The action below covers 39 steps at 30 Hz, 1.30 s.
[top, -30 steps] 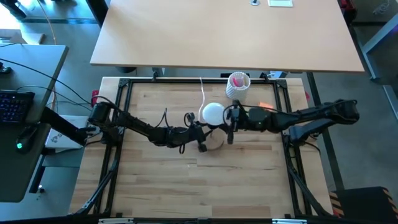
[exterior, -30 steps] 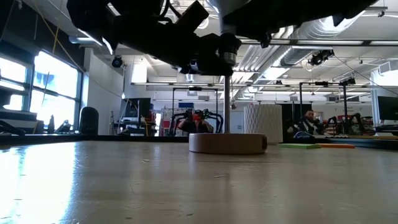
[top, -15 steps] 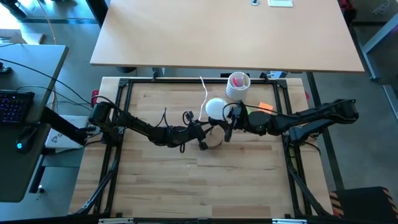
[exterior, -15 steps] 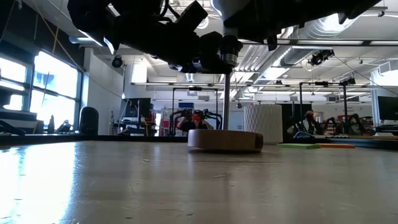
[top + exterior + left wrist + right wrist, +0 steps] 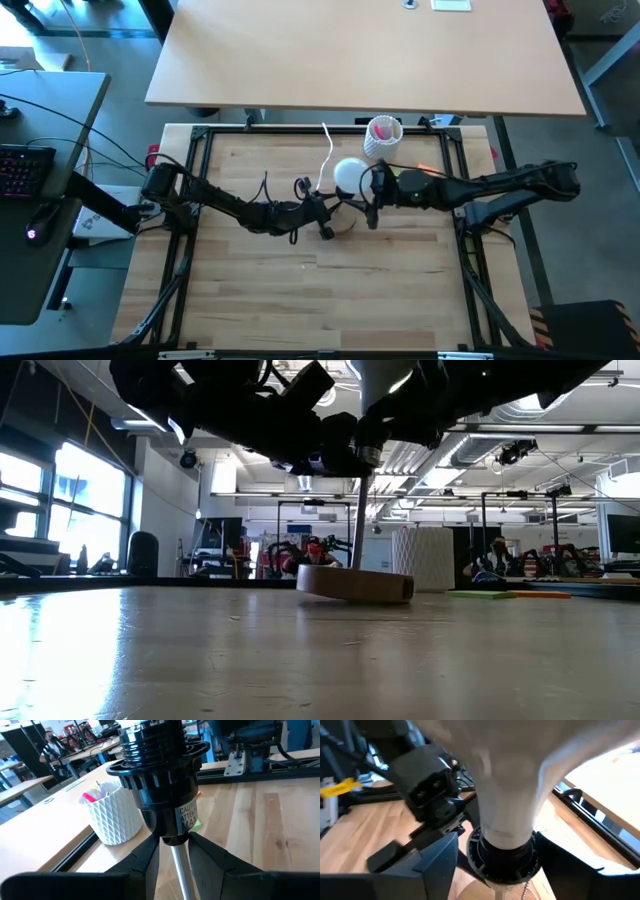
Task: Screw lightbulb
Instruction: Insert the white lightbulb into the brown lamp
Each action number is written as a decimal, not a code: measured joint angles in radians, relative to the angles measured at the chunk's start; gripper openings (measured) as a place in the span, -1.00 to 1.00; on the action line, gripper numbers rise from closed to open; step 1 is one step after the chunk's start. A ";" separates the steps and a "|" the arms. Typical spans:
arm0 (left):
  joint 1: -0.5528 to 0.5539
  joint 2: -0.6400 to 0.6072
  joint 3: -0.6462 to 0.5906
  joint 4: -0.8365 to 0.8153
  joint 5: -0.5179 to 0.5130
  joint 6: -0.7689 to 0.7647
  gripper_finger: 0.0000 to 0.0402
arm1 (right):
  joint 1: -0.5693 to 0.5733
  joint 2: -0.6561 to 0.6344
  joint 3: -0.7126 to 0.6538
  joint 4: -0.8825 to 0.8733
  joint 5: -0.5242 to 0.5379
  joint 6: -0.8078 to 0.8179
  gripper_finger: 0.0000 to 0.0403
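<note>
**A:** Where is your lightbulb (image 5: 348,175) at this moment?

**B:** It sits near the middle of the table (image 5: 250,290), between your two arms, with the globe up. Its narrow neck goes down into the black socket (image 5: 162,775). From the right wrist camera you can see the neck seated in the socket's ribbed collar.

**A:** And what does your left gripper (image 5: 174,851) have?

**B:** It is pinched narrow on the thin metal stem (image 5: 357,520) just under the socket. One of its fingers (image 5: 143,865) lies on either side of the rod, pressed against it. The arm reaches in from the table's left side.

**A:** What about your right gripper (image 5: 368,192)?

**B:** It comes in from the right and stands level with the bulb's neck. Its fingers (image 5: 437,865) are spread wide. One stands on each side of the neck and socket, with a gap showing on both sides, so it grips nothing.

**A:** Is the stand flat on the table?

**B:** No. In the low view the wooden disc base (image 5: 355,582) is tilted. Its edge on that picture's left is higher than the other, and the stem leans with it.

**A:** Is anything else close by?

**B:** The white perforated cup (image 5: 382,135) with pink contents (image 5: 92,796) stands near the table's far edge, just beyond the bulb and apart from it. A white cord (image 5: 325,150) runs from the far edge toward the stand.
</note>
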 joint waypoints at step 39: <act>0.114 0.001 -0.001 -0.277 0.328 -0.018 -0.34 | -0.296 -0.160 0.004 -0.240 -0.606 -0.191 0.35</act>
